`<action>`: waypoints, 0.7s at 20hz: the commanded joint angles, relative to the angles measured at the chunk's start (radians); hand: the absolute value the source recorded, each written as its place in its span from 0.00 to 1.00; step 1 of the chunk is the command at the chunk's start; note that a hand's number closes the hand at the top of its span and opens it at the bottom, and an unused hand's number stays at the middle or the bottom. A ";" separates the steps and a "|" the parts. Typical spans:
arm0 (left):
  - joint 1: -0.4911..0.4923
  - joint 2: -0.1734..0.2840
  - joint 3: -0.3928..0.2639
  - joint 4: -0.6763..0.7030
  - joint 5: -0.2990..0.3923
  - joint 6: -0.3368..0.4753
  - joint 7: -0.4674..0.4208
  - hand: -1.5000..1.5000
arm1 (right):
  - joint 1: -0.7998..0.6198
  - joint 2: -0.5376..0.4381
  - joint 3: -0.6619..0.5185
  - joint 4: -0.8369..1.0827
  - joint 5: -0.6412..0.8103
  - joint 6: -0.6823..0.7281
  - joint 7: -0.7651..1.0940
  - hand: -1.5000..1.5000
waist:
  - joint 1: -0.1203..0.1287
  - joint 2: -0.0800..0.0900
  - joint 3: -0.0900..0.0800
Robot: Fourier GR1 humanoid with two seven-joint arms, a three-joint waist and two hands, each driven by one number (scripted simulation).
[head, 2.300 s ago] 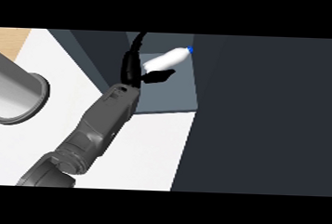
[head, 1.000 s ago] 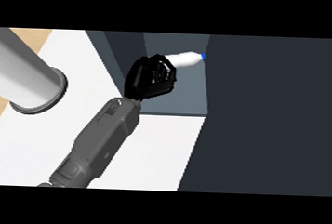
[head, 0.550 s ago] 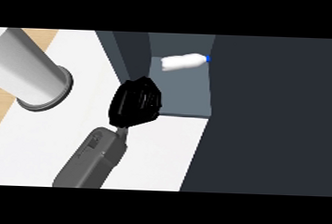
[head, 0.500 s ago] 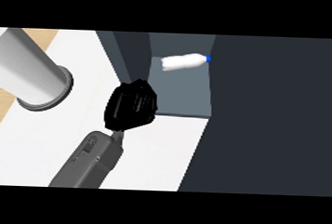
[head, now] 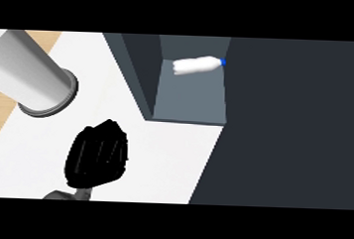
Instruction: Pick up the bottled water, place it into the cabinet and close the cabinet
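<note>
The bottled water (head: 196,65), white with a blue cap, lies on its side at the back of the open cabinet's grey floor (head: 189,103), cap pointing right. My left hand (head: 98,156) hovers over the white counter, well below and to the left of the cabinet's opening. Its back faces me, its fingers are relaxed, and it holds nothing. The right hand does not show.
A large grey cylinder (head: 27,76) stands on the counter (head: 171,156) at the left, close above my hand. A broad dark cabinet panel (head: 290,120) fills the right side. The cabinet's dark side wall (head: 134,70) borders the opening on the left.
My left hand has let go of the bottle and drawn back down and left out of the cabinet. The bottle stays lying inside.
</note>
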 commanded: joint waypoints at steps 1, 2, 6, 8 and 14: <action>0.164 0.081 -0.002 -0.202 0.019 -0.016 0.022 1.00 | -0.059 0.062 0.095 -0.098 -0.022 0.037 0.091 1.00 | 0.008 0.001 0.000; 0.199 0.112 0.025 -0.209 0.047 -0.049 0.017 1.00 | -0.070 0.080 0.125 -0.111 0.036 0.015 0.135 1.00 | -0.003 -0.001 -0.002; 0.341 0.156 0.054 -0.317 0.058 -0.068 -0.021 1.00 | -0.152 0.155 0.096 -0.086 0.030 -0.003 0.212 1.00 | -0.002 0.001 -0.003; 0.342 0.166 0.078 -0.318 0.055 -0.064 -0.015 1.00 | -0.201 0.199 0.103 -0.091 0.051 -0.011 0.274 1.00 | -0.020 0.003 -0.003; 0.488 0.208 0.145 -0.413 0.109 -0.143 -0.045 1.00 | -0.441 0.457 0.064 0.180 0.120 -0.010 0.376 1.00 | -0.021 0.009 0.000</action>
